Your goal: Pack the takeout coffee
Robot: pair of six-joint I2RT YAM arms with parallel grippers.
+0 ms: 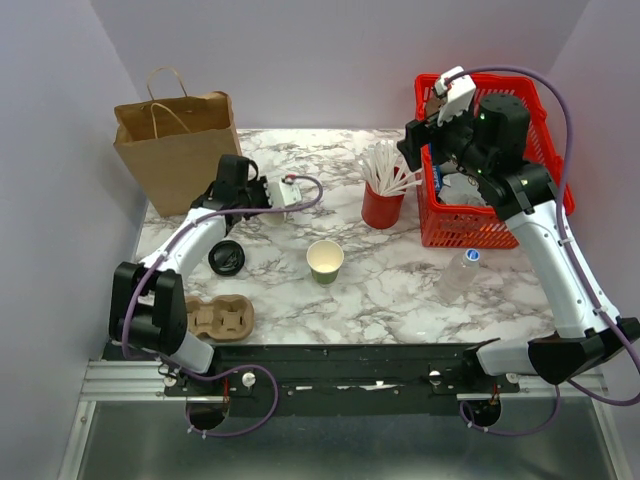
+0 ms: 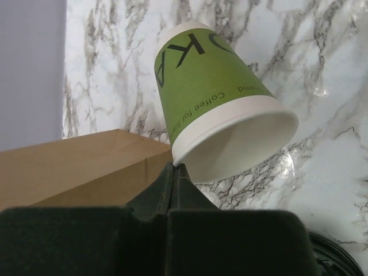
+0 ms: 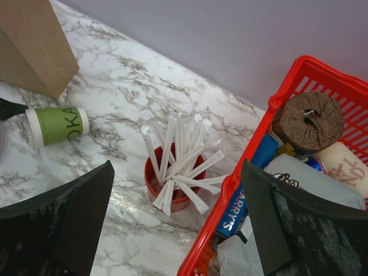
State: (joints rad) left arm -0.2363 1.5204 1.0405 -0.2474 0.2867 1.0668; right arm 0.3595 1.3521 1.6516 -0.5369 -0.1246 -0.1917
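While left pincer (image 2: 174, 168) clamps rim of green cup (image 2: 207, 86), right pincer (image 3: 177, 167) apart, black lid (image 2: 338, 257) cropped.

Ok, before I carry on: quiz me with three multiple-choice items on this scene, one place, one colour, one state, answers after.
1. Where is the black lid? A on a cup; B on the table; C in the red basket.
2. What colour is the cup of white sticks? A red; B blue; C cream.
3. How is the green cup? A upright, lidded; B inside the paper bag; C on its side, lidless.
Answers: B, it lies flat on the marble; A, its wall is red; C, it lies tipped with an open mouth, the left gripper pinching its rim.
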